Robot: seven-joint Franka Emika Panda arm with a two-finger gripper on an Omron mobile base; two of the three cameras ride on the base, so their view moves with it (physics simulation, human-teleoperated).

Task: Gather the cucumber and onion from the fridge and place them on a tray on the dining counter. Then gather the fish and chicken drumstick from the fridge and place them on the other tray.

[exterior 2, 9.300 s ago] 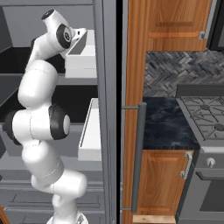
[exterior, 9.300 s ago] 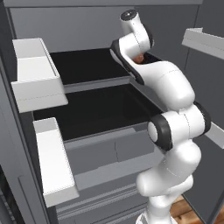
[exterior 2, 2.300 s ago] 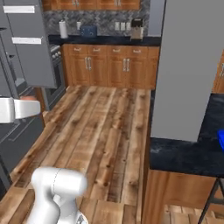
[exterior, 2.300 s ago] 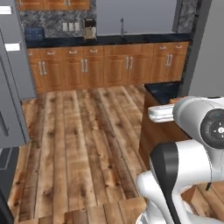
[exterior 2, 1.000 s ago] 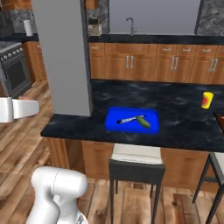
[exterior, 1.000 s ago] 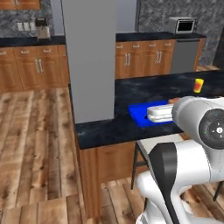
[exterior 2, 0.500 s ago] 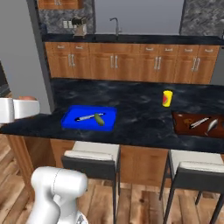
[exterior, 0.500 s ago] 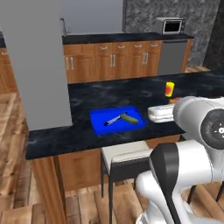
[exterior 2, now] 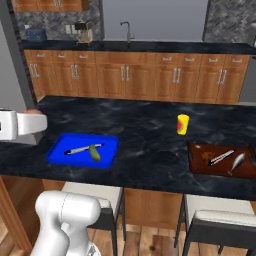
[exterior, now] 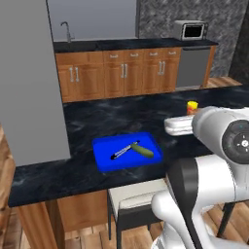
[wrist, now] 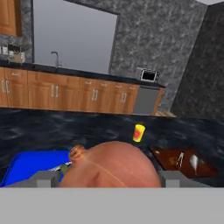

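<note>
- The gripper point(wrist: 109, 181) is clamped on the onion point(wrist: 109, 164), a big pinkish-brown bulb that fills the lower middle of the hand view between the two finger tips.
- In the right base view the hand sits at the far left edge, with a sliver of the onion peeking over it, above the near-left end of the dining counter point(exterior 2: 150, 145).
- On the counter lies the blue tray point(exterior 2: 60, 150), and inside it the green cucumber point(exterior 2: 95, 152) rests beside a thin silvery utensil point(exterior 2: 82, 148).
- Further to the right stands a yellow cup point(exterior 2: 183, 124), out on the open counter between the two trays.
- At the right end is the brown tray point(exterior 2: 200, 160), holding the fish point(exterior 2: 237, 161) and another slim utensil beside it.
- Two stools point(exterior 2: 217, 222) are tucked under the counter's near edge.
</note>
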